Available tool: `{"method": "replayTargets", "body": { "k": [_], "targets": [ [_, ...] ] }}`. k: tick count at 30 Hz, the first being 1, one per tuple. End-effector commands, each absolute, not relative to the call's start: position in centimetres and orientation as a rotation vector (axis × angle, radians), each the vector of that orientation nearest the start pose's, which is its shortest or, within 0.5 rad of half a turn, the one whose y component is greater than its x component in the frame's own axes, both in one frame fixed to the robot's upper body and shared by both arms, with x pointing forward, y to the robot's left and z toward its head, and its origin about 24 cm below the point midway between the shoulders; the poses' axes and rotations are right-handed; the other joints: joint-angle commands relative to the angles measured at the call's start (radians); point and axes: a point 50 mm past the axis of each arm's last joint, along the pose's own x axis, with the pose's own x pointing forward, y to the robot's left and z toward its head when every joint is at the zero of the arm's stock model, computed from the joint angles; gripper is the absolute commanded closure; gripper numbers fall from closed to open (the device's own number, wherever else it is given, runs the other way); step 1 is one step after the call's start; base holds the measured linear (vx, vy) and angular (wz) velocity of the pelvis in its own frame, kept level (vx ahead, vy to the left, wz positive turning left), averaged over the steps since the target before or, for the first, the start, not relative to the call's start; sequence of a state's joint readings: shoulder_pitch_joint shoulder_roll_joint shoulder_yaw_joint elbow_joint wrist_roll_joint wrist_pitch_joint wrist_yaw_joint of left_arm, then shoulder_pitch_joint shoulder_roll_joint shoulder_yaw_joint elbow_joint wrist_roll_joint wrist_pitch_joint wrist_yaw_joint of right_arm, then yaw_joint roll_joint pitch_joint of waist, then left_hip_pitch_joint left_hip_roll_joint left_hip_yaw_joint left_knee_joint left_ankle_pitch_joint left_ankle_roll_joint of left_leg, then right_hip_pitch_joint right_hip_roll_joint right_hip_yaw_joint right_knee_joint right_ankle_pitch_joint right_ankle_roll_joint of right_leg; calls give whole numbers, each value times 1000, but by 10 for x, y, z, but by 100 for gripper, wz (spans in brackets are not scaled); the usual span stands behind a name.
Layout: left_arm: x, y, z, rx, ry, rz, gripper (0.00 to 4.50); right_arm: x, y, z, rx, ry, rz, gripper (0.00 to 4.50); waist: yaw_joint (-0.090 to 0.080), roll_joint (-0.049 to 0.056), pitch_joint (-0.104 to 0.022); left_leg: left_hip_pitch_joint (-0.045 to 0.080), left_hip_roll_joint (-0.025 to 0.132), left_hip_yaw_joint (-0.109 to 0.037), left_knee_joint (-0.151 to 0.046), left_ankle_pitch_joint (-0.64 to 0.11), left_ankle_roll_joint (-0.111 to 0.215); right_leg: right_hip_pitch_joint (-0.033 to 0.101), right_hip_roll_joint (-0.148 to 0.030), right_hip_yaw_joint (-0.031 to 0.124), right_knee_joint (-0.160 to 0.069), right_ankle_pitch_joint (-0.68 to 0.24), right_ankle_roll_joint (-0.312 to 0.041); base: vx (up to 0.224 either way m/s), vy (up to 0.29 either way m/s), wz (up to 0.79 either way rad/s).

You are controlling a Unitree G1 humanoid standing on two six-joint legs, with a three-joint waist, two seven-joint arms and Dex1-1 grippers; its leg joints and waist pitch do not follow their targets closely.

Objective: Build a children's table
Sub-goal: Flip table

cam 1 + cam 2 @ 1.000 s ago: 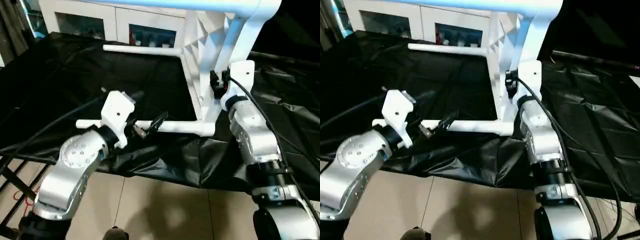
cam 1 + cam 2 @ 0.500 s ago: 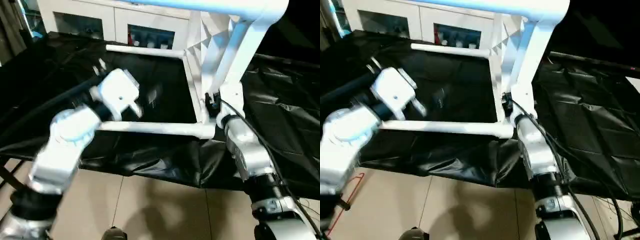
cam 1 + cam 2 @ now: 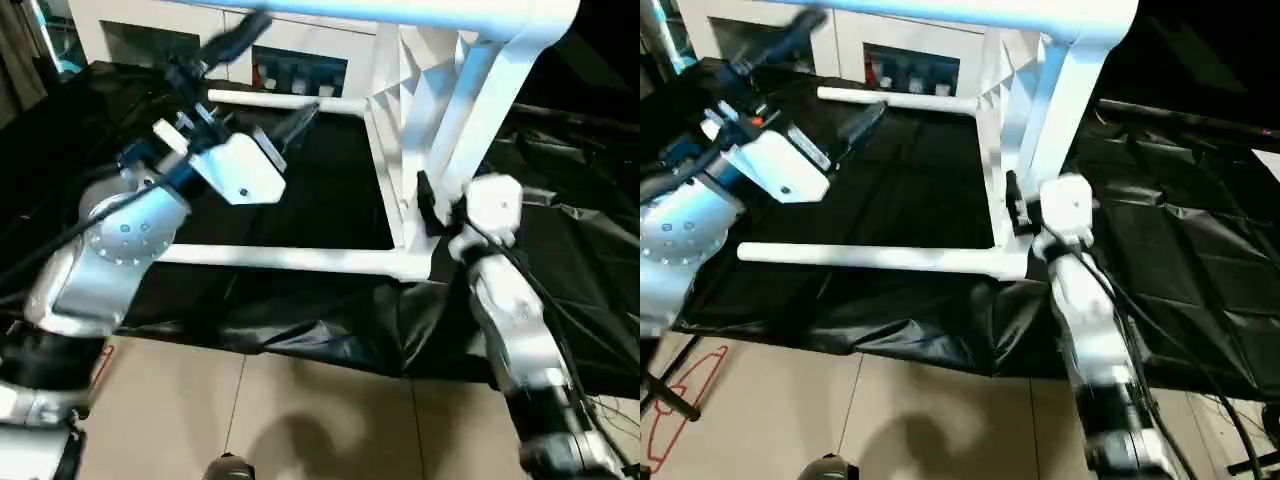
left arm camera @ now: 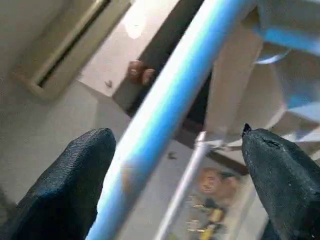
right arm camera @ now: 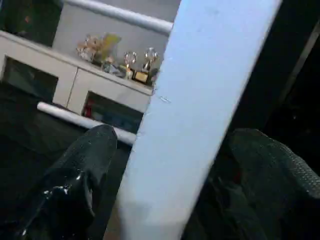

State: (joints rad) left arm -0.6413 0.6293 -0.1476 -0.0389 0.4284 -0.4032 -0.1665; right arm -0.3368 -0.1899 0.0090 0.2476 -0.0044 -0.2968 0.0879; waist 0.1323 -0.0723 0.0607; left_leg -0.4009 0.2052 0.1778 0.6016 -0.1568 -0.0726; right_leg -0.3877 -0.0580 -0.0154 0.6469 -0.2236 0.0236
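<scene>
The children's table lies on its side on black cloth. Its tabletop stands on edge with the ribbed underside facing left. One leg rests along the cloth in front, a second leg lies farther back, and an upper leg runs across overhead. My left gripper is raised between the far and upper legs, open wide. In the left wrist view the upper leg passes between its fingertips without touching. My right gripper is open around the tabletop's near edge.
A white cabinet with glass doors stands behind the work. The black cloth drapes over a low platform, with its front edge hanging above the tiled floor. A black cable trails along my right forearm.
My left arm has swung up from the front leg to the upper leg, staying open. My right gripper has opened off the tabletop's edge and moved a little. The camera has shifted a little.
</scene>
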Motion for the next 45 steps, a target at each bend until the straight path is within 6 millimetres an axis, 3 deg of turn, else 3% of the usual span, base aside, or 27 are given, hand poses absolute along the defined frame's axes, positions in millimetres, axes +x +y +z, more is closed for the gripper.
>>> {"method": "replayTargets", "body": {
  "k": [1, 10, 19, 27, 32, 35, 45],
  "targets": [
    [308, 147, 250, 1233, -928, -313, 0, 301, -154, 118, -201, -481, 238, 47, -8, 32, -69, 42, 21, -12, -76, -306, -94, 14, -55, 25, -73, -102, -103, 0, 0, 0],
    [335, 162, 262, 1284, -875, -208, 0, 288, -117, 124, -167, -543, 518, 47, -23, 39, -69, 37, 20, -18, -79, -326, -72, 13, -57, 25, -74, -102, -139, 0, 0, 0],
    [342, 172, 278, 1275, -907, -85, 0, 284, -101, 126, -142, -549, 651, 47, -17, 37, -72, 36, 21, -18, -74, -272, -62, 18, -59, 25, -65, -27, -155, 0, 0, 0],
    [354, 177, 285, 1250, -886, -41, 0, 281, -94, 125, -116, -531, 720, 47, -15, 39, -70, 37, 22, -20, -77, -296, -62, 15, -61, 25, -69, -57, -156, 0, 0, 0],
    [357, 176, 288, 1216, -897, -47, 34, 281, -93, 125, -120, -531, 724, 46, -13, 39, -71, 36, 22, -20, -77, -290, -65, 17, -62, 26, -69, -47, -156, 0, 0, 0],
    [358, 174, 288, 1223, -903, -62, 75, 281, -93, 124, -123, -526, 727, 46, -13, 41, -71, 36, 22, -21, -77, -289, -67, 17, -61, 25, -67, -35, -156, 0, 0, 0],
    [362, 177, 285, 1242, -857, -98, 165, 280, -90, 120, -128, -509, 740, 46, -8, 42, -69, 38, 24, -22, -80, -329, -72, 13, -64, 26, -71, -78, -155, 0, 0, 0]
  ]
}}
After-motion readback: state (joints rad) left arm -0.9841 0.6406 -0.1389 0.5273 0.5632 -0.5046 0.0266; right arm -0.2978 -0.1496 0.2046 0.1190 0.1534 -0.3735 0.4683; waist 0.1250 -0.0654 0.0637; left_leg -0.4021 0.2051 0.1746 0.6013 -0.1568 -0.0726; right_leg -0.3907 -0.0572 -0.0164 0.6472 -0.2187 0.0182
